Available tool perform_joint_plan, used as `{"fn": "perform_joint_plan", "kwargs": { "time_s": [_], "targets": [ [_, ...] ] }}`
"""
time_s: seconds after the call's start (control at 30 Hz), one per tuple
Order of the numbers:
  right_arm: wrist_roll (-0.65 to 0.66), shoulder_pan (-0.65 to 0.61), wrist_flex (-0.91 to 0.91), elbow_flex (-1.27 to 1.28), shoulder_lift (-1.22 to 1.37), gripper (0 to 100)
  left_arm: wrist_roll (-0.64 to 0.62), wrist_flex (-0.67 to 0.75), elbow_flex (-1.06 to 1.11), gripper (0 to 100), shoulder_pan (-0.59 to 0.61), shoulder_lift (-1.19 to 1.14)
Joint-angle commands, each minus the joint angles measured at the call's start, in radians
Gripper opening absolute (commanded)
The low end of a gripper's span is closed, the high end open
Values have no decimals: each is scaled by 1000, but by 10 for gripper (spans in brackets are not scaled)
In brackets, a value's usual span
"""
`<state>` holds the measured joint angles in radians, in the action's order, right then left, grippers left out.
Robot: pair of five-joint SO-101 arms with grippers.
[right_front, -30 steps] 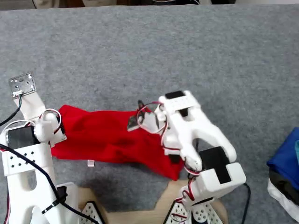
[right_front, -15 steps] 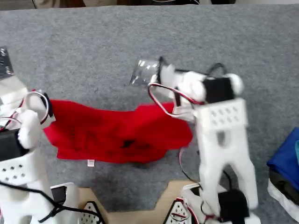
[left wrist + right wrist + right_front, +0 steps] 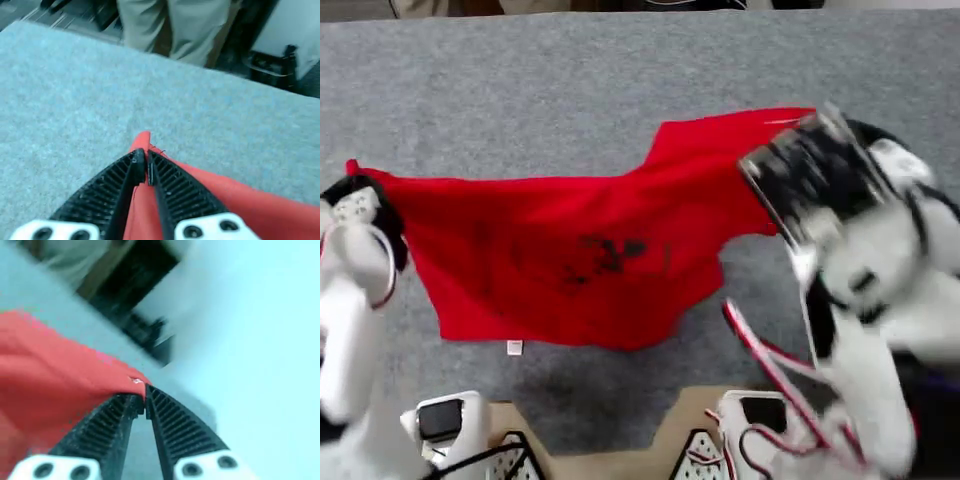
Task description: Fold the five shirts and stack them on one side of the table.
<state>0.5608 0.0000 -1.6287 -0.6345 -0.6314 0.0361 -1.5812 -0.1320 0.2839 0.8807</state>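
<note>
Left gripper (image 3: 146, 167) clamped on red shirt (image 3: 550, 285) corner, right gripper (image 3: 145, 400) likewise, dark print (image 3: 605, 250) illegible, white tag (image 3: 514, 348)

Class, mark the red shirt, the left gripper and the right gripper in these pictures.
red shirt (image 3: 570, 260), high view, middle of the spread cloth.
left gripper (image 3: 146, 156), left wrist view, between its fingertips.
right gripper (image 3: 145, 396), right wrist view, between its fingertips.

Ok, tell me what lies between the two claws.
The red shirt, stretched over the grey table from the left claw to the right claw; the high view shows it.
</note>
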Motion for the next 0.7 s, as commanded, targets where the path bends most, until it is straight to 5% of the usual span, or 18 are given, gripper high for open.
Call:
{"fn": "perform_joint_plan", "kwargs": {
  "time_s": [0.0, 0.4, 0.67],
  "targets": [
    [-18, 84, 32, -193, -12, 5, -9, -75, -172, 19, -60, -4],
    [-103, 335, 345, -435, -12, 5, -3, -104, -454, 20, -68, 10],
    [-114, 361, 436, -432, -5, 5, -2, -104, -496, 20, -68, 10]
  ]
}}
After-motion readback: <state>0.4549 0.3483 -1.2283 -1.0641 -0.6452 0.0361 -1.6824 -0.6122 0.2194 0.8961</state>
